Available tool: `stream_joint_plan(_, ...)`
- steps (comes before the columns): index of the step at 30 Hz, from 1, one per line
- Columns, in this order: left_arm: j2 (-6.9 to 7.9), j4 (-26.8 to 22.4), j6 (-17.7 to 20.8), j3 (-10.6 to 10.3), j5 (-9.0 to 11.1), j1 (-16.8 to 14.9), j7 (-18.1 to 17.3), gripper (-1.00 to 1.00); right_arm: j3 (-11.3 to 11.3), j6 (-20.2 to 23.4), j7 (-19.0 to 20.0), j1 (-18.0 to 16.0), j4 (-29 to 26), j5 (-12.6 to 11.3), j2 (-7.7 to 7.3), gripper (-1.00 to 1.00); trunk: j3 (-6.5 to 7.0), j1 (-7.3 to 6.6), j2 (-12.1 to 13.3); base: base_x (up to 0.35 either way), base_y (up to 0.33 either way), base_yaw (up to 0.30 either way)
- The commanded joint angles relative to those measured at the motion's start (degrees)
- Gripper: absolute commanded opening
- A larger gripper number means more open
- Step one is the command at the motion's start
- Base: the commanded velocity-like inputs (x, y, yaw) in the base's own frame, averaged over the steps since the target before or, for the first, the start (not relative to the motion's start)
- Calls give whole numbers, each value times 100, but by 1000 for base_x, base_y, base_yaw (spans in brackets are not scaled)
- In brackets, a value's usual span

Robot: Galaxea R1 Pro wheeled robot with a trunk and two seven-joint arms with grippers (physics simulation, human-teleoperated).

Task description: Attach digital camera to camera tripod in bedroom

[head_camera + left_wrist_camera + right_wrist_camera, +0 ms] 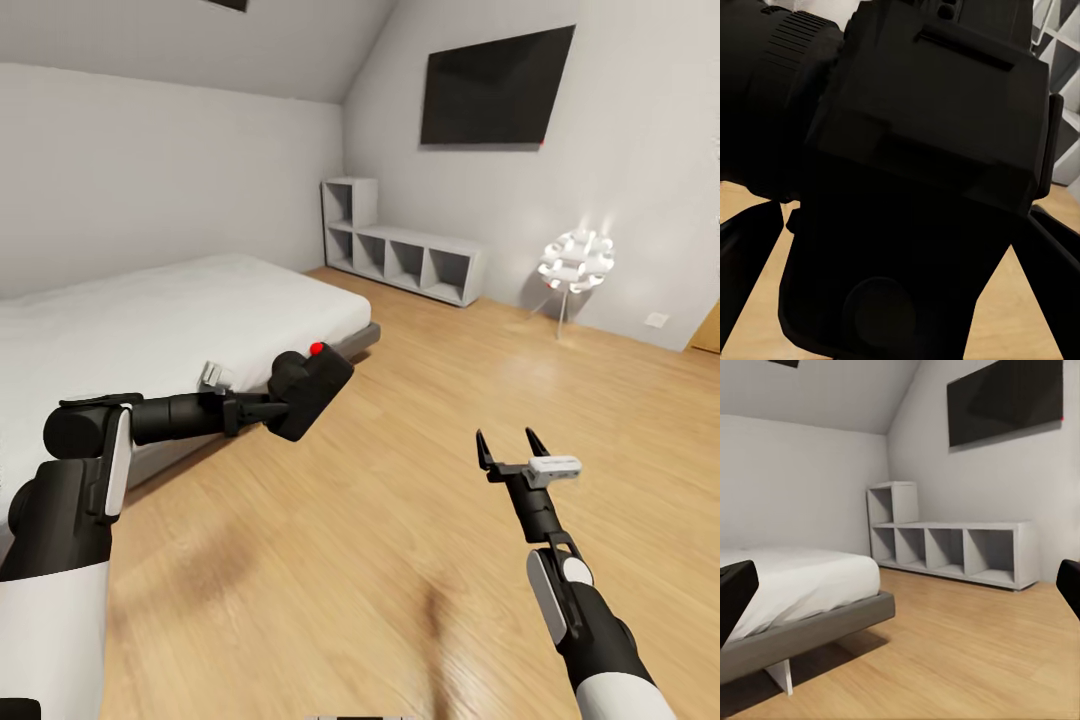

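Closest in, the left gripper [262, 410] is clamped on the digital camera [310, 392], held out over the wood floor [400, 480] just beside the bed [150, 320]. The camera is a matte black block, chunky and hard-edged, with a round red button [317, 349] on top. In the left wrist view its dark body [922, 172] sits between the jaws, ribbed barrel bulging to one side.

The right gripper [512, 448] hangs empty, its two thin black fingers spread apart.

The risk as I read it: the camera sticks well out past the jaws, so a quick swing or a brush against the bed frame could twist it loose. And the tripod is nowhere in these views, so the robot must turn to search while carrying.

Further back, the bed has a smooth white mattress on a grey frame. Beyond it a grey cube shelf [405, 255] hugs the wall, boxy and open-fronted. A white flower-shaped lamp [576, 262] glows on thin legs, easy to mistake for a tripod. A flat black TV [495, 88] is mounted high.
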Motion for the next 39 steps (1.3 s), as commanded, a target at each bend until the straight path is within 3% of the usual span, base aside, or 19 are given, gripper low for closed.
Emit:
stream_joint_plan(1, -2, -5, 56, 0, -40, -4, -46, -100, -5, -6, 57, -2, 22, -60, 0, 100, 18, -4, 0, 0, 0, 0)
stream_joint_plan(5, -4, -9, 56, -106, -40, -4, -48, -100, -4, -18, 60, -3, 72, -59, 0, 100, 107, -14, 5, 0, 0, 0)
stream_joint_plan(12, -16, -31, 56, -469, -40, -4, -46, -100, -4, -27, 58, 0, 103, -59, 0, 100, 262, -32, 15, 0, 0, 0)
stream_joint_plan(19, -158, -40, 56, -837, -40, -4, -36, -100, -4, -27, 53, 0, 116, -59, 0, 100, 417, -50, 24, 0, 0, 0)
stream_joint_plan(39, -209, -45, 56, -1054, -40, -4, -27, -100, -7, -20, 49, 1, 118, -59, 0, 100, 860, -102, 51, 0, 0, 0)
